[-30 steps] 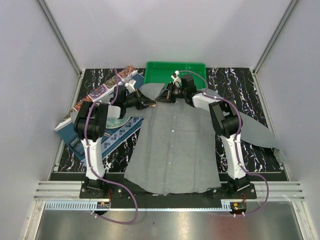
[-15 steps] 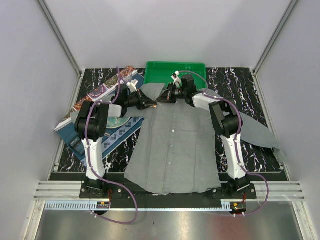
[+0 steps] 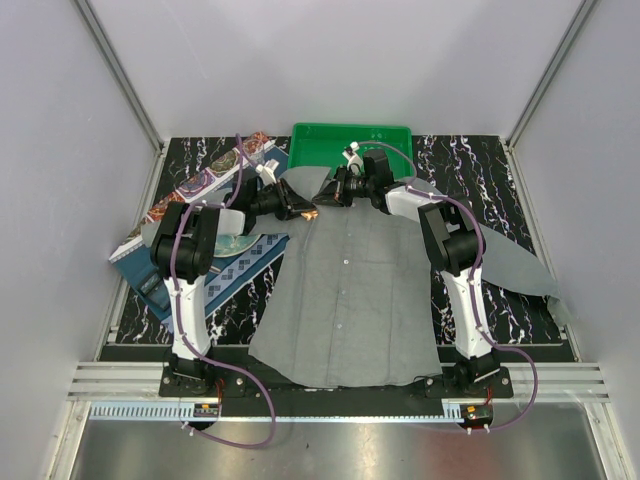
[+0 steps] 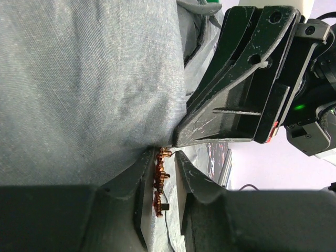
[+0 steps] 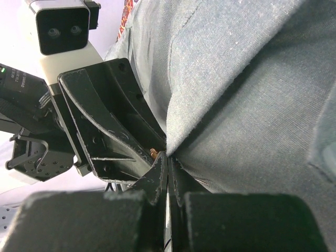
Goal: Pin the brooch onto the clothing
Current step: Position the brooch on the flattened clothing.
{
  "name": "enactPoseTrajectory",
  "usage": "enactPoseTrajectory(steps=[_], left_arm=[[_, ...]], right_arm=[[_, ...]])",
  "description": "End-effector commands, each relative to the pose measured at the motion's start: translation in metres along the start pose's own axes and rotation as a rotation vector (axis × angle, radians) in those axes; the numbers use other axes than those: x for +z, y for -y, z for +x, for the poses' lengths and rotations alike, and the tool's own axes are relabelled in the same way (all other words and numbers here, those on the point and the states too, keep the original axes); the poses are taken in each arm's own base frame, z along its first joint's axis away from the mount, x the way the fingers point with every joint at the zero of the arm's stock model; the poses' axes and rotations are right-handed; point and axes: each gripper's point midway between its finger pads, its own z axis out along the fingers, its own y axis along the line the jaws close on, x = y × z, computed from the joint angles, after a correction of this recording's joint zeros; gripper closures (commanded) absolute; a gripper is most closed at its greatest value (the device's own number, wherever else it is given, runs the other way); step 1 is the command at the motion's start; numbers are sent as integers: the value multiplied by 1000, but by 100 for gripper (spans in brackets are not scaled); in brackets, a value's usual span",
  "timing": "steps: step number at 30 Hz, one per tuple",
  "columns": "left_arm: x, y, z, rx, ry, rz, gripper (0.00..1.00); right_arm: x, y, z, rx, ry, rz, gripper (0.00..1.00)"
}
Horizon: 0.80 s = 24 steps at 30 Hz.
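The grey button-up shirt (image 3: 350, 290) lies flat in the middle of the table, collar at the far end. My left gripper (image 3: 307, 211) is slightly open around the tiny red-orange brooch (image 4: 159, 178), standing edge-on between its fingers right at the shirt's collar edge (image 4: 105, 79). My right gripper (image 3: 322, 194) is shut on a fold of the shirt's collar edge (image 5: 220, 79), its tips (image 5: 168, 158) meeting the left gripper's tips. In the right wrist view a speck of the brooch (image 5: 153, 153) shows beside the left gripper (image 5: 105, 131). The right gripper (image 4: 181, 140) fills the upper right of the left wrist view.
A green tray (image 3: 350, 145) stands just behind both grippers. Patterned books and a dark blue placemat (image 3: 215, 270) lie at the left, under the left arm. The shirt's right sleeve (image 3: 510, 260) spreads toward the right wall.
My left gripper has edged right with the brooch, closing on the right gripper's tips at the collar. The right gripper has barely moved.
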Motion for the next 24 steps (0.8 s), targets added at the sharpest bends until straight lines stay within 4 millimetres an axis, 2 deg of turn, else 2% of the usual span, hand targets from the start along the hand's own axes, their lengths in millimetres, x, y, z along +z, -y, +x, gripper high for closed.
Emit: enactPoseTrajectory(steps=[1, 6, 9, 12, 14, 17, 18, 23, 24], left_arm=[[6, 11, -3, 64, 3, 36, 74], [6, 13, -4, 67, 6, 39, 66], [6, 10, -4, 66, 7, 26, 65], [6, 7, -4, 68, 9, 3, 73], [6, 5, -5, 70, 10, -5, 84], [7, 3, -5, 71, 5, -9, 90], [7, 4, -5, 72, 4, -8, 92], [7, 5, -4, 80, -9, 6, 100], [7, 5, -4, 81, -8, 7, 100]], right_arm=[[-14, -44, -15, -81, 27, -72, 100], [-14, -43, -15, -80, 29, -67, 100], [-14, -44, -15, -86, 27, -70, 100], [-15, -44, -13, -87, 23, -72, 100], [-15, -45, -11, -87, 18, -73, 100], [-17, -45, -10, -91, 12, -73, 100], [-17, -46, -10, -97, 11, -76, 97], [-26, -52, -18, -108, 14, -78, 62], [-30, -56, -22, -125, 23, -81, 58]])
